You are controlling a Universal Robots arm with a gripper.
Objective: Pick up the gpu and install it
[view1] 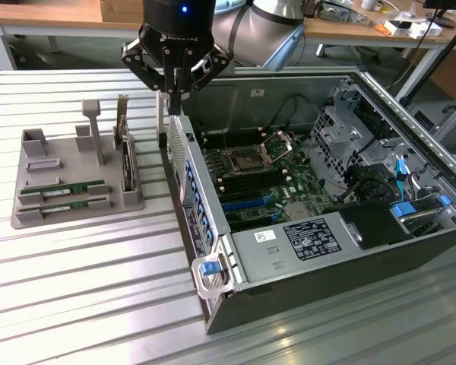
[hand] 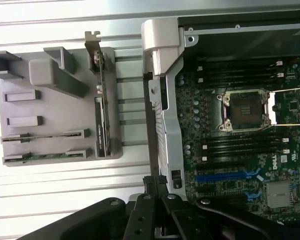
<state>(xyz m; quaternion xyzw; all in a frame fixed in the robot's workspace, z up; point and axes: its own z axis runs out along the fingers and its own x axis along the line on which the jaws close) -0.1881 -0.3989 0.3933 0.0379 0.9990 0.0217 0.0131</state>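
Observation:
The gpu [view1: 70, 187] is a green card with a metal bracket. It stands on edge at the right end of the grey holder [view1: 38, 215] on the exterior view's left. Two thin green sticks lie in the slots beside it. From the wrist the two sticks [hand: 45, 136] [hand: 45, 155] show side by side in the holder [hand: 65, 115]. My gripper [view1: 172, 95] [hand: 156, 181] hangs shut with nothing in it. It is above the rear wall of the open server case [view1: 184, 163], to the right of the holder and well apart from the sticks.
The gpu stands on edge at the holder's right end, and grey posts [view1: 93, 125] rise beside it. The motherboard [view1: 258, 179] shows its CPU socket [hand: 245, 110], black memory slots and blue slots [hand: 225, 176]. Cables and drive cages fill the case's right side.

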